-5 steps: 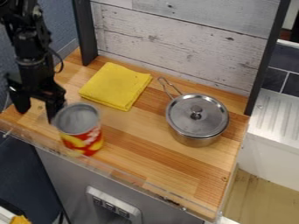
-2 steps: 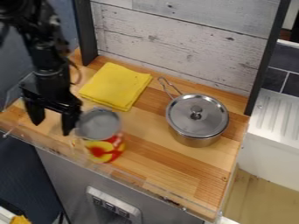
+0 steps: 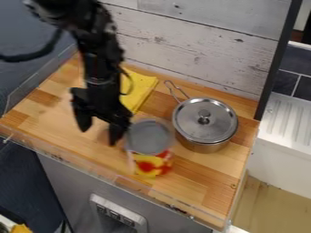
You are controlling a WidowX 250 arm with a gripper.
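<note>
- Camera view: the black gripper (image 3: 99,135) hangs low over the left-middle part of the wooden counter (image 3: 194,184), its arm coming in from the upper left. Its two fingers stand apart, with no object between them, so it grips nothing.
- Camera view: the red and yellow can (image 3: 152,166), with its grey round top facing up, is near the front of the counter, at the picture-right side of the gripper. It looks upright. It is outside the fingers, close against the nearer one; blur hides whether they touch.
- Camera view: the metal pot (image 3: 203,146) is just beyond the can, toward the right. Its lid (image 3: 222,129) is on, and its wire handle (image 3: 181,89) points toward the backboard (image 3: 200,45). No clear contact between can and pot can be made out.
- Camera view: the folded yellow cloth (image 3: 141,87) lies flat behind the gripper, partly covered by the arm, apart from the can.
- Camera view: as for progress, the work on the can seems under way, with the gripper at its side and no grasp made. The can is neither in the pot nor on the cloth. How much handling remains cannot be judged from this.
</note>
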